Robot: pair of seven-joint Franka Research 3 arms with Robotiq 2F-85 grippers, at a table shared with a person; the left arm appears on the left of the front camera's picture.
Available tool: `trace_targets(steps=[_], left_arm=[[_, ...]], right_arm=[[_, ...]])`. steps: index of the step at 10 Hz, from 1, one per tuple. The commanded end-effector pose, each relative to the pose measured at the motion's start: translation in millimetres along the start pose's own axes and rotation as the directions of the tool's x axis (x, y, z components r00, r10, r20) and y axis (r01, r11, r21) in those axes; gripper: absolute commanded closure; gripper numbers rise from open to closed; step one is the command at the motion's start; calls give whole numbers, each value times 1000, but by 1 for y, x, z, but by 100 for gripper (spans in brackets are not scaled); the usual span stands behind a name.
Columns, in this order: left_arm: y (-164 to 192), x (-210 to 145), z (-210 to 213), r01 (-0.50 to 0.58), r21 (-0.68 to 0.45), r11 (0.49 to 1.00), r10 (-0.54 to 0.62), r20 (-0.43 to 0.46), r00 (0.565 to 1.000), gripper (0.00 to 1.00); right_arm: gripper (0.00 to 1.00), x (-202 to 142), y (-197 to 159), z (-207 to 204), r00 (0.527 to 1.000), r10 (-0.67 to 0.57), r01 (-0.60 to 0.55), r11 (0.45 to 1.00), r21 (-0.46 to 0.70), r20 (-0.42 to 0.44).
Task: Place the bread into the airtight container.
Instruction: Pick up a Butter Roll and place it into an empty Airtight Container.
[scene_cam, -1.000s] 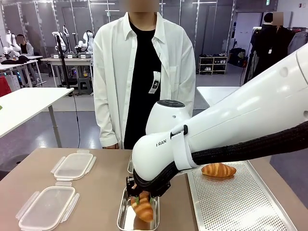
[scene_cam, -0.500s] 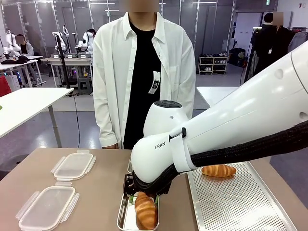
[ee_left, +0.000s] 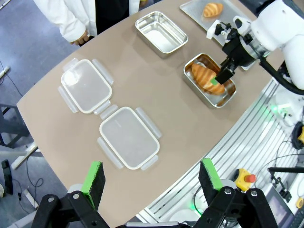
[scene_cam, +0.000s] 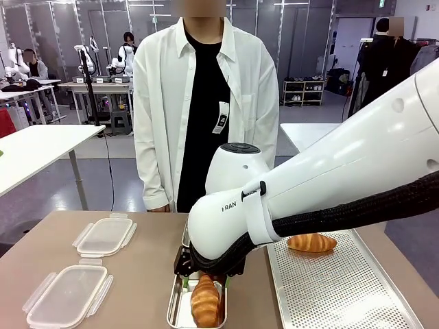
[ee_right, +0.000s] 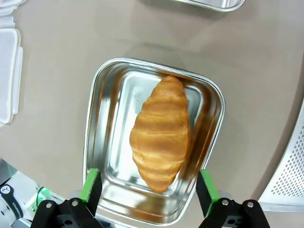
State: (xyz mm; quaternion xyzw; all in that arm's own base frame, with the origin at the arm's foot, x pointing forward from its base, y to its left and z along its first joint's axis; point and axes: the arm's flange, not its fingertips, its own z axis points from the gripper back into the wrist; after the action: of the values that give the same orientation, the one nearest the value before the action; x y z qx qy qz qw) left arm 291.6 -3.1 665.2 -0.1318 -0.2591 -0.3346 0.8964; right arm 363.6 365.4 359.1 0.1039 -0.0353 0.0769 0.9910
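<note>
Right wrist view: ridged golden bread (ee_right: 160, 133) lies loose in a shiny, round-cornered steel container (ee_right: 95, 118). Right gripper (ee_right: 148, 184) is above it, green pads (ee_right: 91, 183) wide apart, holding nothing. Left gripper (ee_left: 152, 173) is also spread and empty, high over the matte tan table (ee_left: 156, 85). Translucent clip lids (ee_left: 128, 137) lie nearby. Lab room behind.

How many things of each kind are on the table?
Croissants: 2
Steel containers: 2
Lids: 2
Tray: 1
Total: 7
</note>
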Motion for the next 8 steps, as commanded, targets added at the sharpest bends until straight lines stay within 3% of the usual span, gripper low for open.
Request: trace_targets(steps=[1, 8], left_arm=[[1, 0, 1, 18, -8, 1000, -18, 0, 1000, 0], [1, 0, 1, 18, -8, 1000, -18, 0, 1000, 0]], right_arm=[[0, 0, 1, 0, 1000, 3, -3, 1000, 0, 3], [0, 0, 1, 0, 1000, 3, -3, 1000, 0, 3]])
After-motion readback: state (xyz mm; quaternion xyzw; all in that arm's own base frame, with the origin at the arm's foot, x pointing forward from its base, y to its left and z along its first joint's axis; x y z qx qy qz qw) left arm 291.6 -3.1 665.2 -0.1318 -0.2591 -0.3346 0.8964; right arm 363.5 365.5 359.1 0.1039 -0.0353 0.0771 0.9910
